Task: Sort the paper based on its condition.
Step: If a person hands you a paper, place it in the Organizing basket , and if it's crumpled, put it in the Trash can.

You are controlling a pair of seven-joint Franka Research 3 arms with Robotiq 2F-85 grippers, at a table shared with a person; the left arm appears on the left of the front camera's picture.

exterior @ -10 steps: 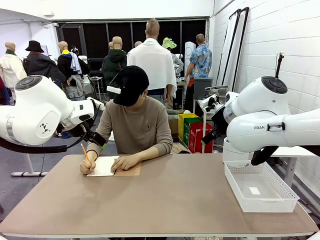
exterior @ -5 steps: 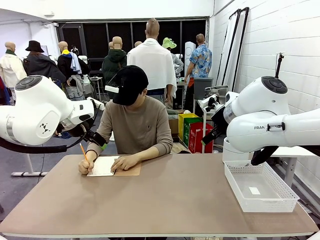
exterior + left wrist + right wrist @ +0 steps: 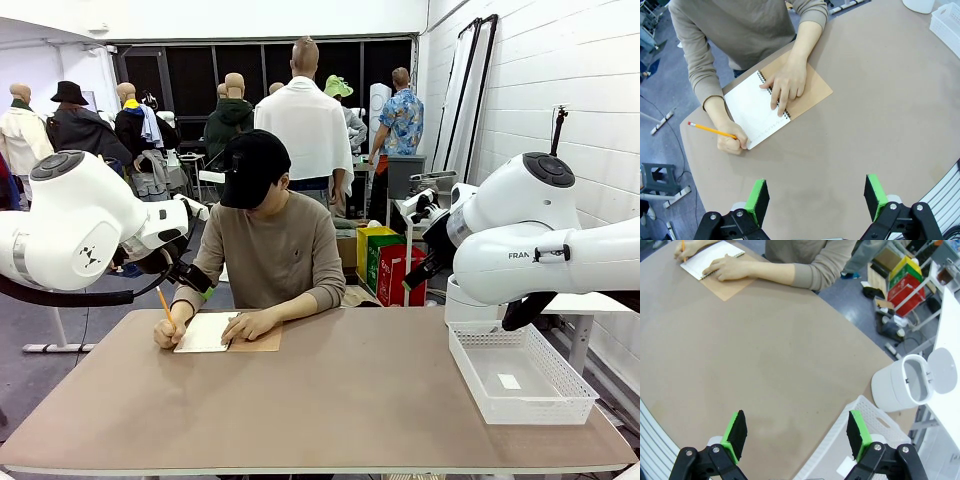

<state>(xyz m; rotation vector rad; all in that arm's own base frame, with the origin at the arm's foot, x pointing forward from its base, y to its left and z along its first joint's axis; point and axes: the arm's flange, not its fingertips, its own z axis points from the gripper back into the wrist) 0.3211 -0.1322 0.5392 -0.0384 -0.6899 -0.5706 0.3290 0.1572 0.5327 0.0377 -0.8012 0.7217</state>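
Note:
Loose paper is out of view. A spiral notebook (image 3: 756, 111) with a tan cover (image 3: 815, 89) lies open at the table's far side, showing a white page (image 3: 205, 332). The person holds the notebook (image 3: 710, 257) down with one hand and holds a yellow pencil (image 3: 710, 130) to the page with the other. My left gripper (image 3: 815, 195) hangs open high above the table, on the near side of the notebook. Well off to the right of the notebook, my right gripper (image 3: 796, 432) is open above the table near the basket. Neither holds anything.
A white mesh basket (image 3: 520, 375) stands at the table's right edge with a small white scrap inside. On the table's corner is a white bin (image 3: 900, 385) with its lid open. The brown table (image 3: 350, 400) is bare between the notebook and the basket.
The person's writing hand and pencil have shifted slightly to the left on the page. Both arms have stayed still.

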